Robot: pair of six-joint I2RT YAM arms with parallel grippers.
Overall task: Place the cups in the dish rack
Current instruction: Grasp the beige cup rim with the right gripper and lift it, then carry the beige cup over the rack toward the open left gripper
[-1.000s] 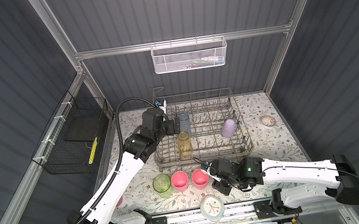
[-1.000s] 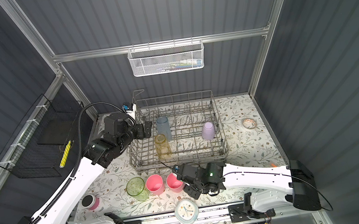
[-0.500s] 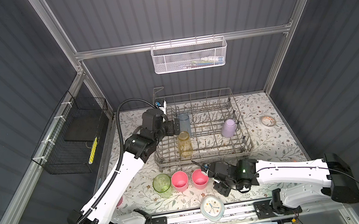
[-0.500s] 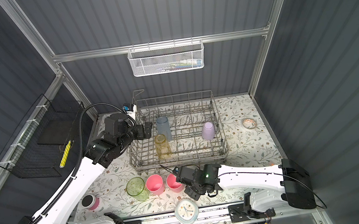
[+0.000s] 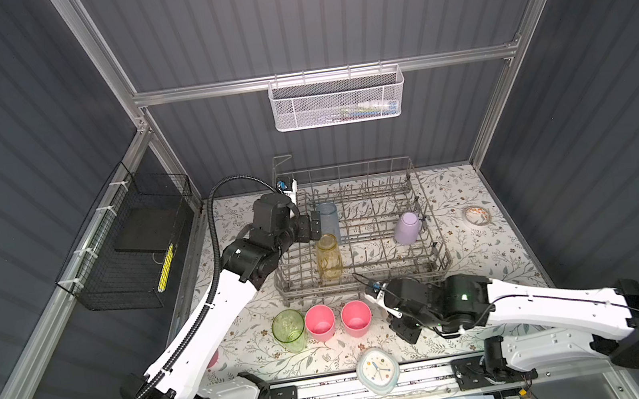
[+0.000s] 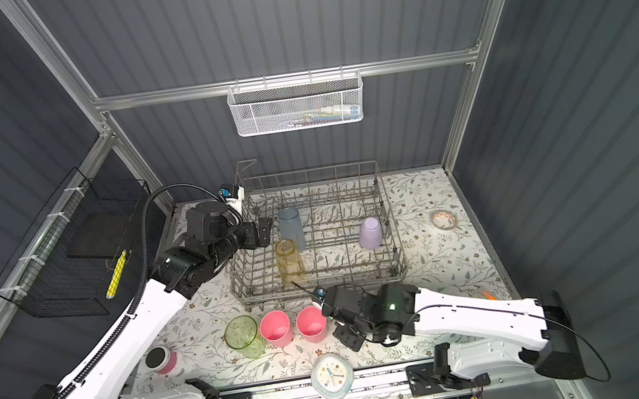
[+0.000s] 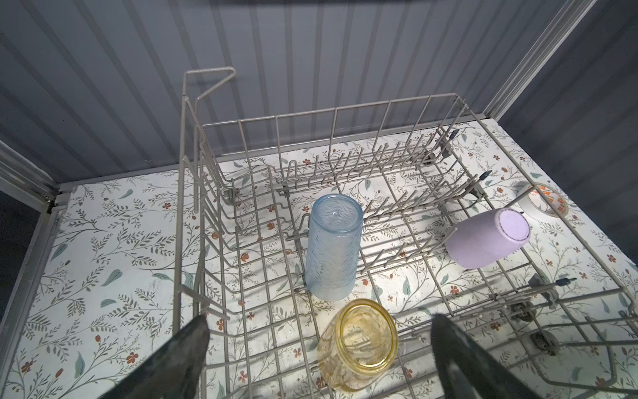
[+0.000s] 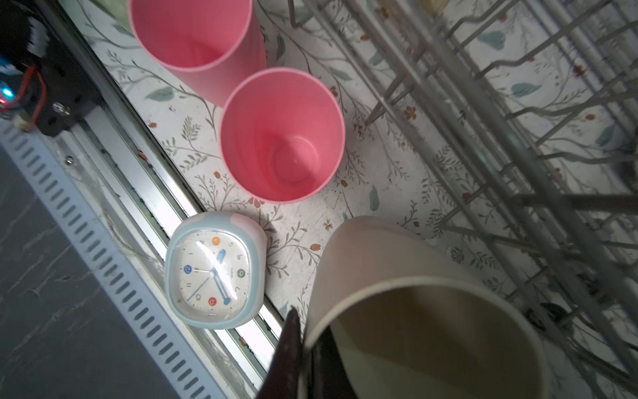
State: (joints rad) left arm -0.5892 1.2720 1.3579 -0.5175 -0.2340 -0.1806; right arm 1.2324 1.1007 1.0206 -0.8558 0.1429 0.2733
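Right wrist view: we see the right gripper [image 8: 305,333] pinched shut on the rim of the beige cup [image 8: 386,255], one finger inside, one outside, at lower right of the frame. We cannot tell if the cup touches the table. A pink cup [image 8: 283,138] stands upright at centre, a second pink cup [image 8: 193,34] is at upper left, the clock [image 8: 214,269] is at lower left of centre, and rack [image 8: 500,114] wires run along the right.

In both top views the right arm lies low, stretched from lower right toward centre, its wrist just below the rack's front edge. The left arm climbs diagonally from lower left. The left gripper [image 5: 313,226] is at the rack's left wall, jaws wide and empty, just beside the blue cup [image 5: 327,216].

Blue cup inverted, yellow cup [image 5: 328,256] leaning and lavender cup [image 5: 407,227] tilted, all in the rack. The green cup [image 5: 289,330] is upright below the rack, left of the pink pair.
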